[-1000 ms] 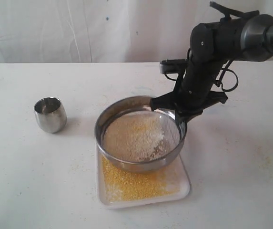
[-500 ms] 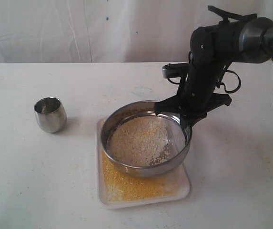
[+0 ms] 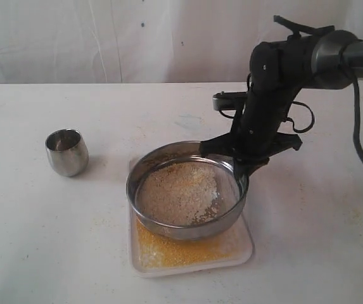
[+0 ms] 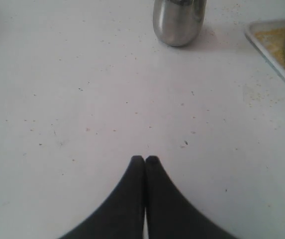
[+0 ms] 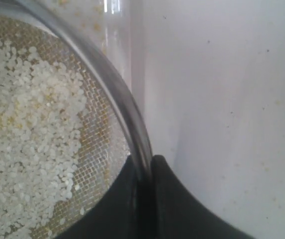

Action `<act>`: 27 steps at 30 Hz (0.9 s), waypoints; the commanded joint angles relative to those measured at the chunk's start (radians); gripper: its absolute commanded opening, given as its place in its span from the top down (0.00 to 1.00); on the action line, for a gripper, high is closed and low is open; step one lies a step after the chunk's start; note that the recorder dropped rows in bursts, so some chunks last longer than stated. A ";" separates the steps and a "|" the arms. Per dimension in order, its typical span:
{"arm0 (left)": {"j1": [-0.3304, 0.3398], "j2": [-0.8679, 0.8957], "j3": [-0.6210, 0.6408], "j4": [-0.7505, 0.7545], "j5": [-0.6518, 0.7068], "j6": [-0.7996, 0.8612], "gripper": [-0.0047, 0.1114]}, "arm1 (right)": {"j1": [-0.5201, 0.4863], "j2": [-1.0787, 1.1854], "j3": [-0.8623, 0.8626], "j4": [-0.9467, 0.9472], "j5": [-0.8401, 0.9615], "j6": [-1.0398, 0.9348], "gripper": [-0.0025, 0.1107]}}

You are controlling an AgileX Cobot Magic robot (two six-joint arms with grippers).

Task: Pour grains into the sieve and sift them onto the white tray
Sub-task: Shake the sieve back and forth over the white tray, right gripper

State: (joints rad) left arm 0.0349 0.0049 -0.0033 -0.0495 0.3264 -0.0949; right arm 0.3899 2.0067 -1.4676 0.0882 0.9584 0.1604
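Only close-up: right gripper (image 5: pixel 143 162) tight on the sieve (image 5: pixel 123 97), pale grains (image 5: pixel 28 124) inside.

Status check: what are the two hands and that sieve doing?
Left hand shut, empty, over table. Right hand shut on sieve rim, above white tray. Pale grains on mesh, yellow meal on tray. Steel cup stands clear, nothing in the way.

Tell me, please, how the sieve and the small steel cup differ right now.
The sieve is wide and shallow; the cup is small and rounded. The sieve is gripped at its rim by the right tool over the white tray; the cup stands free and upright on the table. The sieve carries pale grains; no grains show in the cup. Both are round and of shiny steel.
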 commanded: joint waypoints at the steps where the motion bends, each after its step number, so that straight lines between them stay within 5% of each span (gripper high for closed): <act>1: 0.001 -0.005 0.003 -0.003 0.014 -0.002 0.96 | -0.003 -0.021 -0.008 0.060 0.001 0.022 0.98; 3: 0.001 -0.005 0.003 -0.003 0.014 -0.002 0.96 | -0.003 -0.019 -0.008 0.062 0.063 0.022 0.98; 14: 0.001 -0.005 0.003 -0.003 0.014 -0.002 0.96 | -0.003 -0.011 -0.008 0.031 -0.262 0.022 0.98; 23: 0.001 -0.005 0.003 -0.003 0.014 -0.002 0.96 | -0.003 -0.009 -0.008 0.035 -0.211 0.022 0.98; 27: 0.001 -0.005 0.003 -0.003 0.014 -0.002 0.96 | -0.003 -0.009 -0.008 0.065 0.027 0.019 0.98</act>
State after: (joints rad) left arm 0.0349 0.0049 -0.0033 -0.0495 0.3264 -0.0949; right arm 0.3899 2.0089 -1.4700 0.1271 0.8422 0.1805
